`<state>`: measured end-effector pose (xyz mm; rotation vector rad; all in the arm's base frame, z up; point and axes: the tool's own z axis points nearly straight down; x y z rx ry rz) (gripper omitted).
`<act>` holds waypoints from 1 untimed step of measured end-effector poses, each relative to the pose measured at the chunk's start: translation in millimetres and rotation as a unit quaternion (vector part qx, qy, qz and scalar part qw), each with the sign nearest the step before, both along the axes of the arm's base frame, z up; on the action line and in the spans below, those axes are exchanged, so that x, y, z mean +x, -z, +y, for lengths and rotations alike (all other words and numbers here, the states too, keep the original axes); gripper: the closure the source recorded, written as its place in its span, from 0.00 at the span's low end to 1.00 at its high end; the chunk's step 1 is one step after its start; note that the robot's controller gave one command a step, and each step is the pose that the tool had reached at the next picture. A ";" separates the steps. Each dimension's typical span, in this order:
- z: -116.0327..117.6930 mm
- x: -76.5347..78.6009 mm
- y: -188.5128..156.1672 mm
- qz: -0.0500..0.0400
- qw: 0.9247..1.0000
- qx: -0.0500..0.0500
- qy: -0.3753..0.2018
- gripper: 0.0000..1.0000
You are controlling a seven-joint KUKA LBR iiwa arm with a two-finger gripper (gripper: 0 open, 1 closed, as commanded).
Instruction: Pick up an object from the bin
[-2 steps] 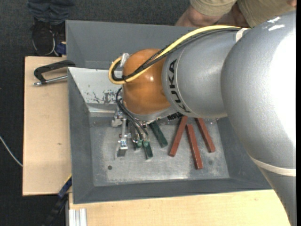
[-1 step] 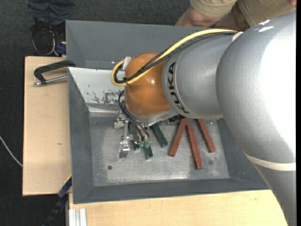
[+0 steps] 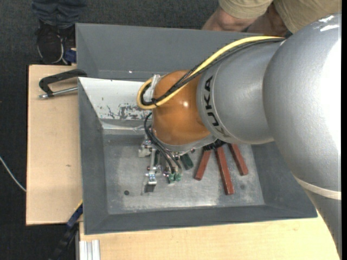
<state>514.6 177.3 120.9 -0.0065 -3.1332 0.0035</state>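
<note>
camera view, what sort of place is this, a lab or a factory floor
Most likely a robotics lab or test cell. A KUKA arm reaches into a grey metal bin holding a few red-brown sticks, and a person in beige leans close at the bin's far side.

beige shorts [image 3: 255, 1], top right | black shoe [image 3: 51, 42], top left | dark floor [image 3: 162, 4]

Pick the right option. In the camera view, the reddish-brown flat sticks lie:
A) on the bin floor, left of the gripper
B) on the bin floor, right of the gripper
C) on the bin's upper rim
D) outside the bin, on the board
B: the reddish-brown flat sticks lie on the floor of the grey metal bin, to the right of the gripper and partly under the arm.
</note>
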 end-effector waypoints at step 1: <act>-20.3 37.0 18.3 -0.010 0.999 0.004 -0.041 0.00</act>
